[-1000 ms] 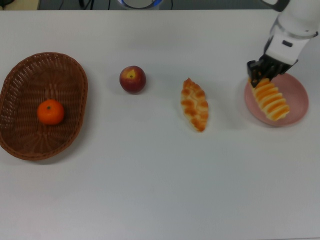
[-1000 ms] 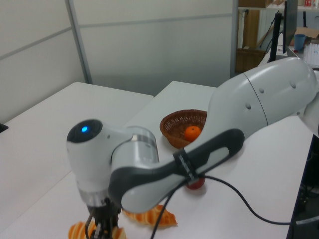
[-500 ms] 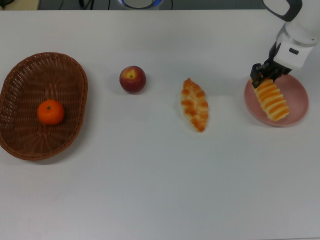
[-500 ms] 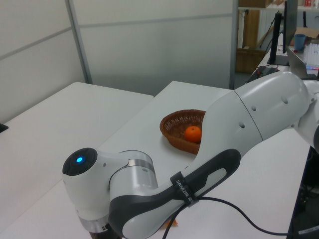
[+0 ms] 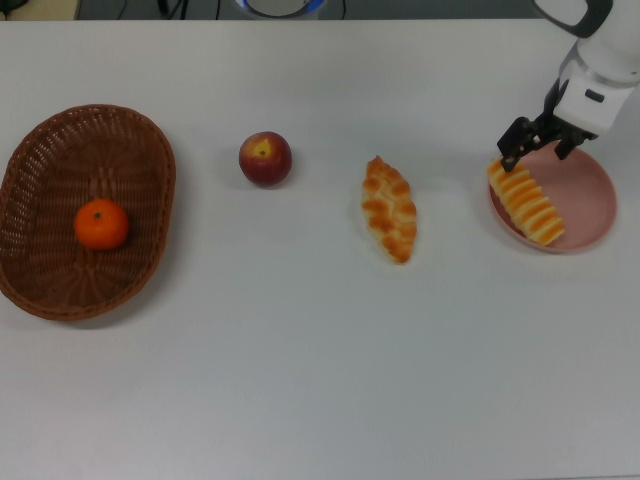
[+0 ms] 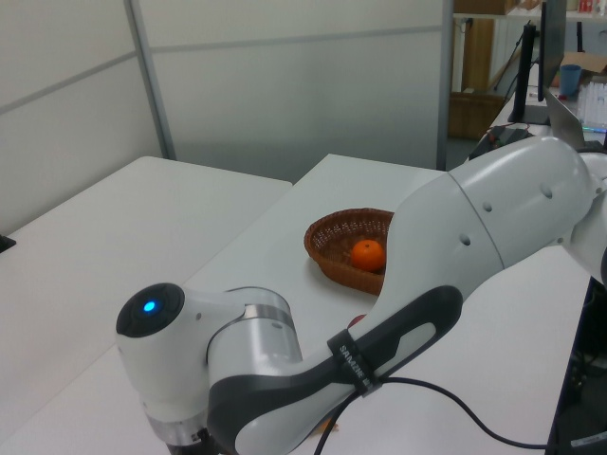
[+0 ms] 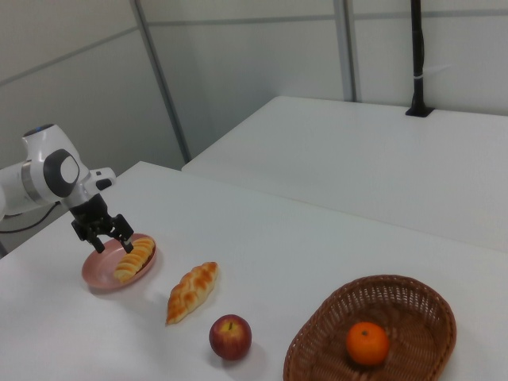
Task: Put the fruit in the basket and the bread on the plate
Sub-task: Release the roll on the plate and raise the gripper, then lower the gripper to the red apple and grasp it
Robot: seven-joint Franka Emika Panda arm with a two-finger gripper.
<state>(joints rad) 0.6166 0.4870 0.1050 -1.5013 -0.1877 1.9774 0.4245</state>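
My gripper (image 5: 537,148) hangs open just above the far-left rim of the pink plate (image 5: 592,192), with nothing between its fingers. The striped bread (image 5: 525,204) lies on the plate, one end over the rim on the top view's left. The right view shows the same: the gripper (image 7: 103,233) over the plate (image 7: 97,278) and the roll (image 7: 133,259). The braided bread (image 5: 389,208) lies on the table mid-right. The red apple (image 5: 265,158) sits on the table left of it. The tangerine (image 5: 101,224) rests inside the wicker basket (image 5: 152,150).
In the left view the arm's white body (image 6: 285,379) fills the foreground and hides the plate and gripper; the basket (image 6: 332,232) with the tangerine (image 6: 367,254) shows behind it. The white table's far edge (image 5: 300,22) runs along the top view's top.
The gripper has opened and let go of the striped bread, drawing back slightly toward the top view's upper right. The roll has shifted a little to the top view's left on the plate.
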